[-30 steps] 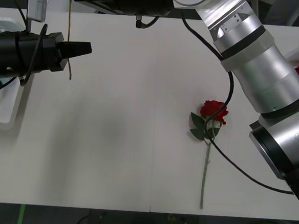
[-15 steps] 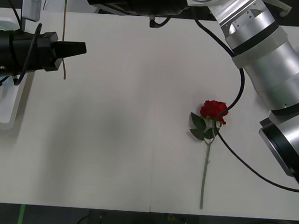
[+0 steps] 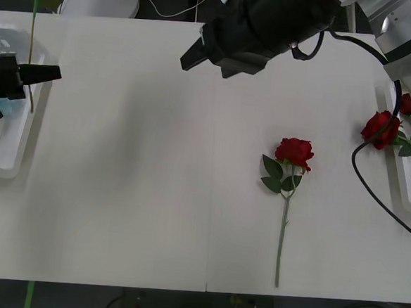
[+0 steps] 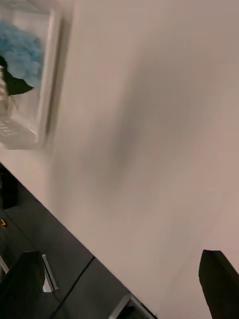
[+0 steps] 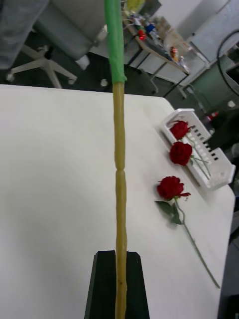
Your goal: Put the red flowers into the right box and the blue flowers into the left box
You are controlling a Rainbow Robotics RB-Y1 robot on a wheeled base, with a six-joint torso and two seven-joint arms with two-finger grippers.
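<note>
Left gripper [image 5: 119, 279] pinching a pale-blue hydrangea's thin tan-green stem [image 5: 119, 164] over the shallow white tray [image 3: 1, 157] at frame left could drop it outside the rim if released early; right gripper [image 4: 119, 286], upper centre, spread and empty.

You've got three red flowers: one [image 3: 294, 152] lying on the table [image 3: 153, 193], one [image 3: 379, 128] at the rim of the right box [image 3: 401, 178], one [image 3: 407, 104] inside it. The left wrist view confirms all three roses.

Blue flowers: one cluster [image 4: 22, 52] visible in the left box [image 3: 7, 161]; you also see one long stem [image 5: 119, 199] pinched in the left gripper [image 5: 118, 264], head cut off at the frame edge, so the total is uncertain.

Two boxes. Two grippers: left one, plus right gripper [image 4: 119, 281].
</note>
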